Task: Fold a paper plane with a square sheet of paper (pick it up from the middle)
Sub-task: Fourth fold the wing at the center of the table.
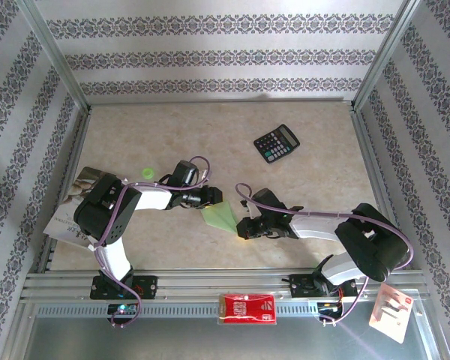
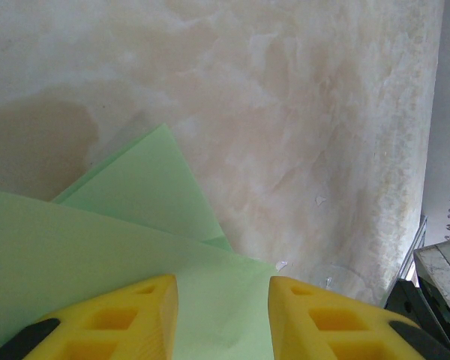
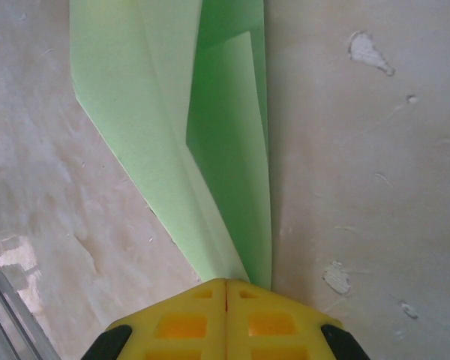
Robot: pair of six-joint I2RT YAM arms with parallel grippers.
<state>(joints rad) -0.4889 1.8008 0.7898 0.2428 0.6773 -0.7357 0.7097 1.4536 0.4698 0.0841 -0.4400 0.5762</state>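
Observation:
The light green sheet of paper lies mid-table between my two arms, folded into a narrow pointed wedge with layered flaps. In the left wrist view the paper spreads under my left gripper, whose yellow fingers stand open above its wide end with nothing pinched. From above, the left gripper sits at the paper's upper left edge. My right gripper is at the lower right point. In the right wrist view its jaws are shut together on the narrow tip of the paper.
A black calculator lies at the back right. A small green dot and a booklet are at the left. A red-and-white packet and a white card rest on the front rail. Metal frame posts border the table.

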